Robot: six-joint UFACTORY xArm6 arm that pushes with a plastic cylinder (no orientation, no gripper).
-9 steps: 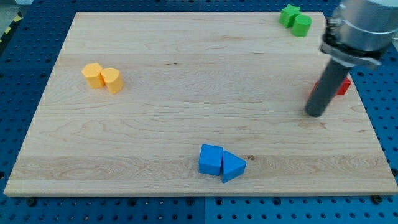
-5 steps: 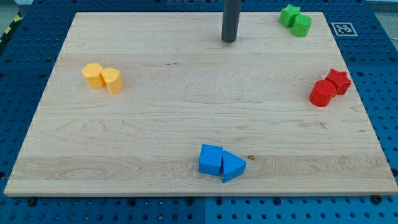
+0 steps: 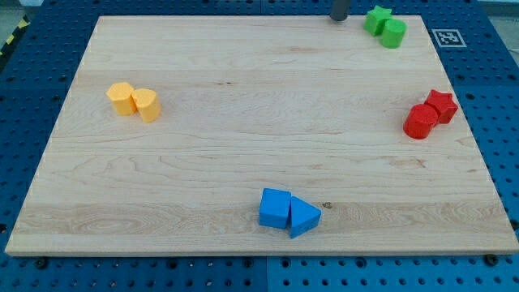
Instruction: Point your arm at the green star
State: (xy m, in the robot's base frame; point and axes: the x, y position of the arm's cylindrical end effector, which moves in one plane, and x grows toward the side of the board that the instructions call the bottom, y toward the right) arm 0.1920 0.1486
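The green star (image 3: 376, 17) lies at the view's top right of the wooden board (image 3: 243, 138), touching a green cylinder (image 3: 394, 32) just to its lower right. My tip (image 3: 339, 19) stands at the board's top edge, a short way to the left of the green star and apart from it. Only the lowest bit of the dark rod shows; the rest is cut off by the view's top.
A red star (image 3: 442, 105) and a red cylinder (image 3: 420, 122) sit at the right edge. Two blue blocks, a cube (image 3: 275, 208) and a wedge (image 3: 303, 216), lie at the bottom middle. Two yellow blocks (image 3: 134, 100) lie at the left.
The rod moved from beside the red blocks at the right, across to the top middle, then right and up to the board's top edge beside the green star. No block moved.
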